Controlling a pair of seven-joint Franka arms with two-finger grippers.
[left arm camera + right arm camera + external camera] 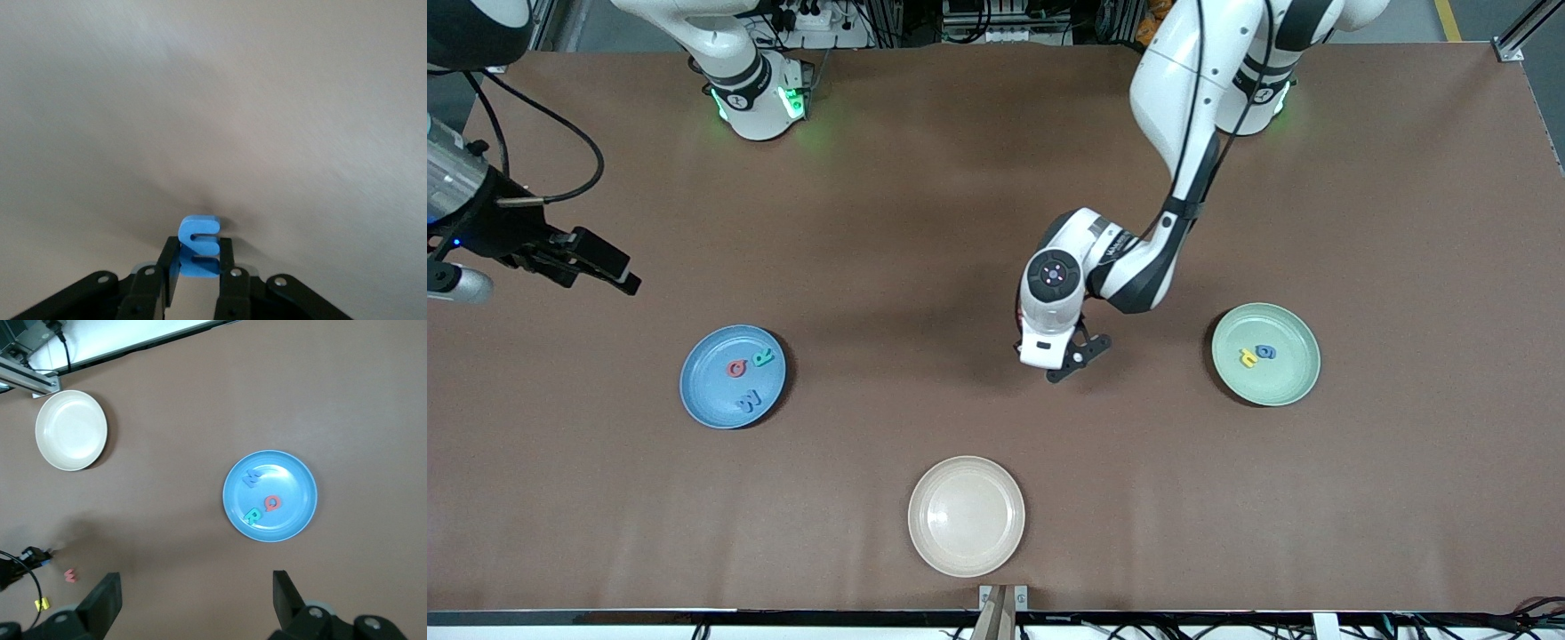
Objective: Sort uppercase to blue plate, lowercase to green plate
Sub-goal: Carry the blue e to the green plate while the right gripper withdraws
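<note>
My left gripper [199, 250] is shut on a blue lowercase letter [199, 230], low at the middle of the table [1063, 360]. The blue plate [707, 382] holds a red Q [736, 368], a green R [762, 358] and a blue letter [749, 402]. On the green plate [1280, 378] lie a yellow lowercase letter [1248, 357] and a blue one [1265, 352]. A red lowercase letter [69, 574] and a small yellow letter [41, 604] lie on the table by the left gripper, hidden in the front view. My right gripper [618, 276] waits open and empty, high over the table on my right.
A beige plate [966, 516] stands empty near the table's front edge, nearer to the front camera than the left gripper. The left arm's forearm [1138, 267] slants over the table between its base and the centre.
</note>
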